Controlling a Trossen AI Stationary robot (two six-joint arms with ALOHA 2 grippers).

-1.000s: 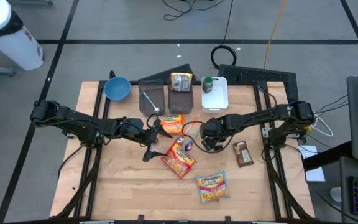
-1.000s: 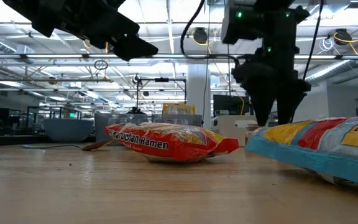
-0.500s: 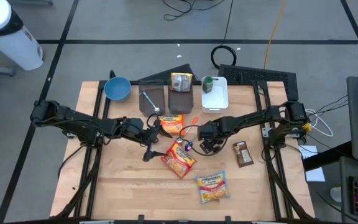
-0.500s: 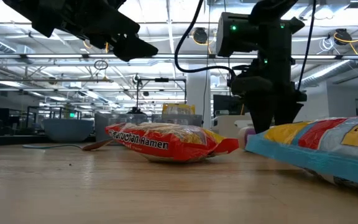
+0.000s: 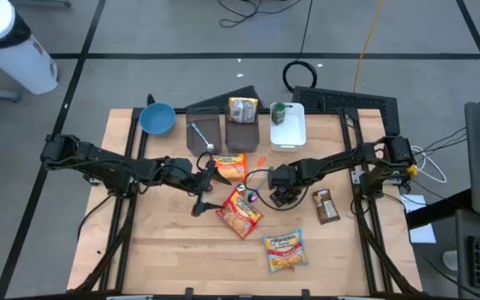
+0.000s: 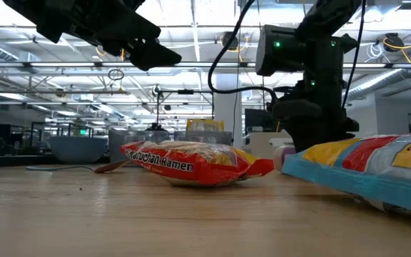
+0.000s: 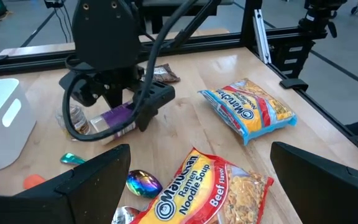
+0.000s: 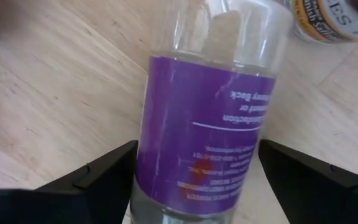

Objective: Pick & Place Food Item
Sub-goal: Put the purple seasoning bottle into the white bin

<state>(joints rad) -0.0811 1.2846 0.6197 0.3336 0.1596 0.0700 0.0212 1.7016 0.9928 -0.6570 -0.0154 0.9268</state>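
Grey floor (image 5: 140,33) crossed by dark lines; coiled black cable (image 5: 301,73); ceiling pipes (image 6: 191,68) overhead.

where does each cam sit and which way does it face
High: overhead, straight down on the table; both arms, left gripper and right gripper.
Low: table height, level across, past the red ramen; both arms from above.
Left wrist: looks past its own open fingers at the right gripper over the bottle.
Right wrist: close above the bottle, between its open fingers.
Shared: both wrist views show the bottle.
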